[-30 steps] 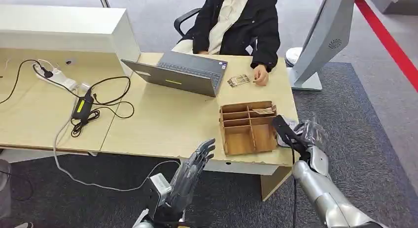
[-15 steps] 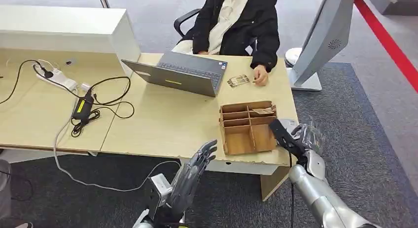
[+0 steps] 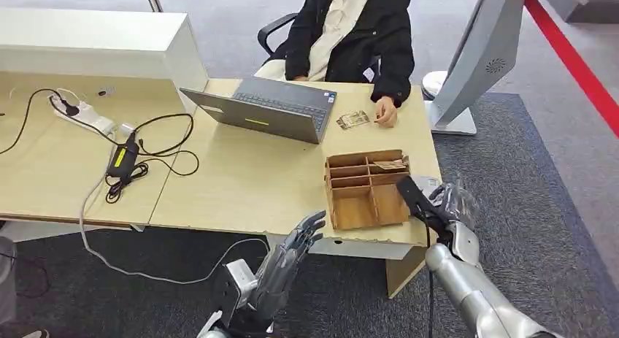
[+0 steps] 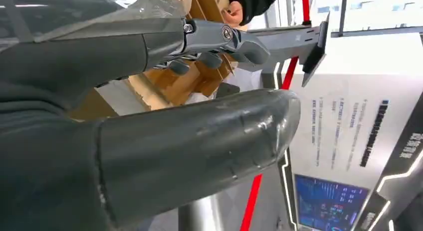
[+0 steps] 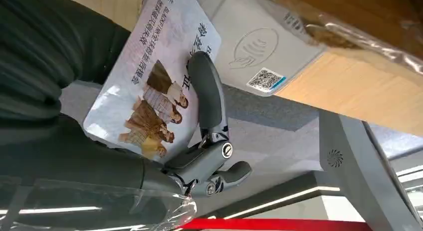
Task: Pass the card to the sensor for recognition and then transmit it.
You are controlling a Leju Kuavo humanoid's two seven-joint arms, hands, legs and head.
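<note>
Pinching a white printed card with a picture of people on it (image 5: 149,86), the right hand (image 3: 447,206) hovers at the desk's right front corner, one dark finger (image 5: 207,94) laid across the card's face. The card's long axis runs from the palm out toward a white flat sensor pad with a QR sticker (image 5: 259,51), its far short edge near the pad. Just beside stands a brown wooden divided tray (image 3: 365,188) on the pale wooden desk (image 3: 241,177). The left hand (image 3: 288,258) is raised in front of the desk's front edge, fingers spread, holding nothing. Behind a grey laptop (image 3: 266,108) sits a person in a black jacket (image 3: 350,31).
</note>
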